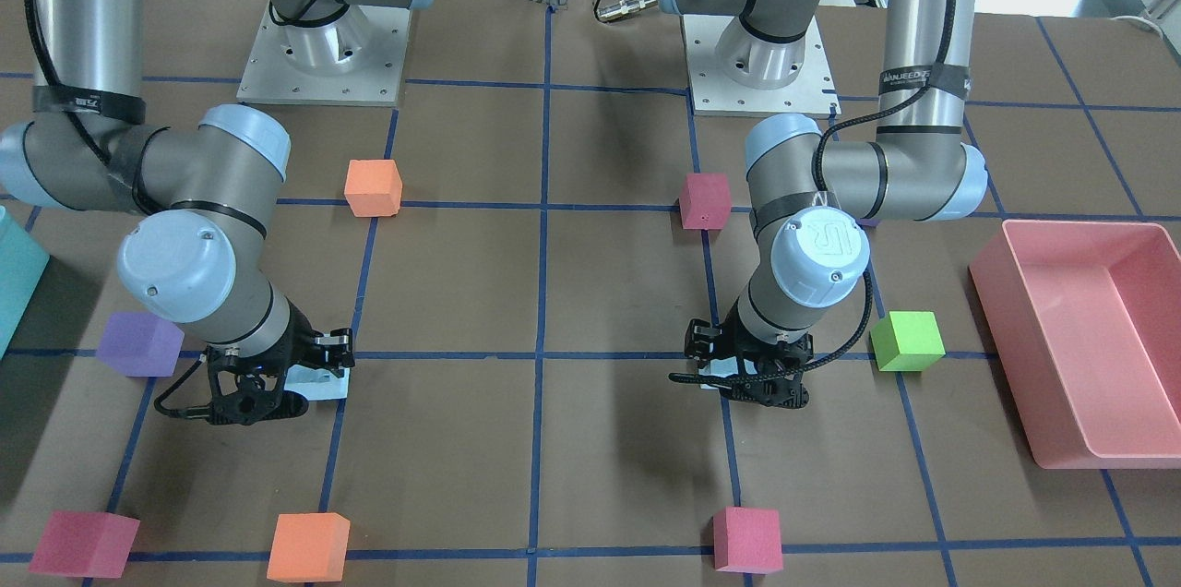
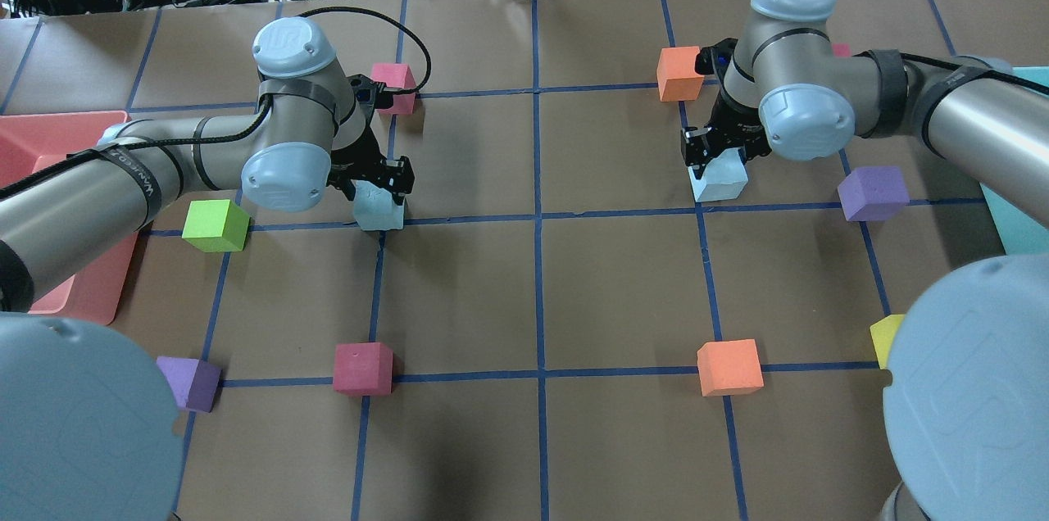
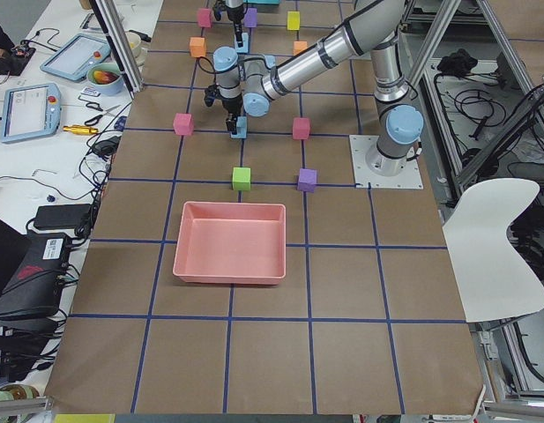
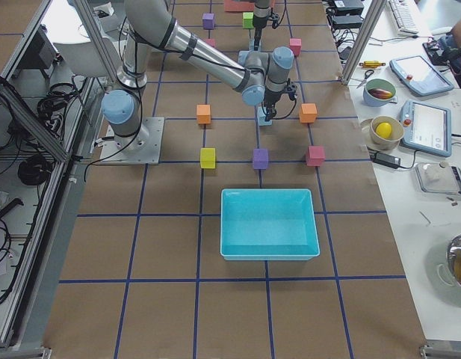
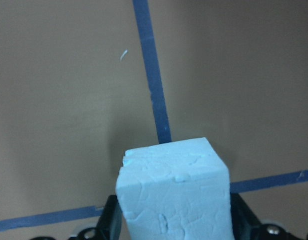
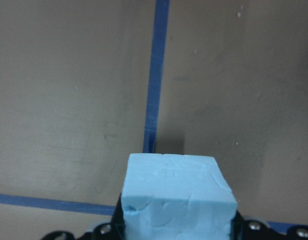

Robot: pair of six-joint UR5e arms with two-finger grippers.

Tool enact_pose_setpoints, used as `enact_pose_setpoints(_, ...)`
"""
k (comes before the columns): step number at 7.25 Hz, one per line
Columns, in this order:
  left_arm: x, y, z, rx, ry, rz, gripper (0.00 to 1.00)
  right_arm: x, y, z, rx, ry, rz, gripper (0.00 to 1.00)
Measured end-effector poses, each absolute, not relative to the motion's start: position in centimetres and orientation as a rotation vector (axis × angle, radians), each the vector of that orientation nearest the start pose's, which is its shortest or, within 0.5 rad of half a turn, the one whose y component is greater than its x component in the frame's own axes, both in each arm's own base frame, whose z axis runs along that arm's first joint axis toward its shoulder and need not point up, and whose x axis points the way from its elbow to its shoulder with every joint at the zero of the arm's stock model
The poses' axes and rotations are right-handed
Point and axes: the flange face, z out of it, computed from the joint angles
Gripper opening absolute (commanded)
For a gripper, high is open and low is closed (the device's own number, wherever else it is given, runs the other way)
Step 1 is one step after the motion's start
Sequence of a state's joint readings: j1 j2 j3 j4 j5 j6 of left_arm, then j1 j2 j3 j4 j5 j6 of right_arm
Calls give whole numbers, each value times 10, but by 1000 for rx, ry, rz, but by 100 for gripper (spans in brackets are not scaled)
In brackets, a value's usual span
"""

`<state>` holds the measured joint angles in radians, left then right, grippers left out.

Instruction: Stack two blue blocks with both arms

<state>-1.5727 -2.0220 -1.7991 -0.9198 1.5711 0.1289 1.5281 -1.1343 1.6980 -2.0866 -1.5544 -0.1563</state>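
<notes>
One pale blue block (image 2: 379,211) sits between the fingers of my left gripper (image 2: 379,192), by a tape crossing left of the table's middle. The left wrist view shows this scuffed block (image 5: 173,192) with a black finger (image 5: 110,220) on each side. The other blue block (image 2: 719,182) is held in my right gripper (image 2: 719,164), at the right; it fills the lower right wrist view (image 6: 176,197). Both blocks are at or just above the paper; I cannot tell which. In the front view the left gripper (image 1: 749,377) hides most of its block.
A pink bin (image 2: 33,124) stands at the left edge and a teal bin (image 2: 1014,218) at the right. A green cube (image 2: 215,224), a purple cube (image 2: 874,193), orange cubes (image 2: 680,73) (image 2: 729,367) and red cubes (image 2: 393,83) (image 2: 362,368) lie around.
</notes>
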Motion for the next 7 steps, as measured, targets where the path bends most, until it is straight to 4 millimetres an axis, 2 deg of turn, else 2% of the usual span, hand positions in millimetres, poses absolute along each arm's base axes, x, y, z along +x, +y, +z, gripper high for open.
enact_pose_setpoints(2,-134,-589,192,142,3141,37,82,152,-630,286,-118,3113,32,0)
enact_pose_setpoints(3,-134,-588,194,134,3137,35,81,182,-640,298,-67,3101,28,0)
enact_pose_setpoints(4,-135,-587,195,127,3137,36,81,214,-650,296,-7,3087,30,0)
enact_pose_setpoints(6,-138,-583,193,72,3141,51,81,281,-666,279,82,3067,32,0)
enact_pose_setpoints(7,-139,-582,193,56,3141,57,81,304,-672,267,88,3066,38,0)
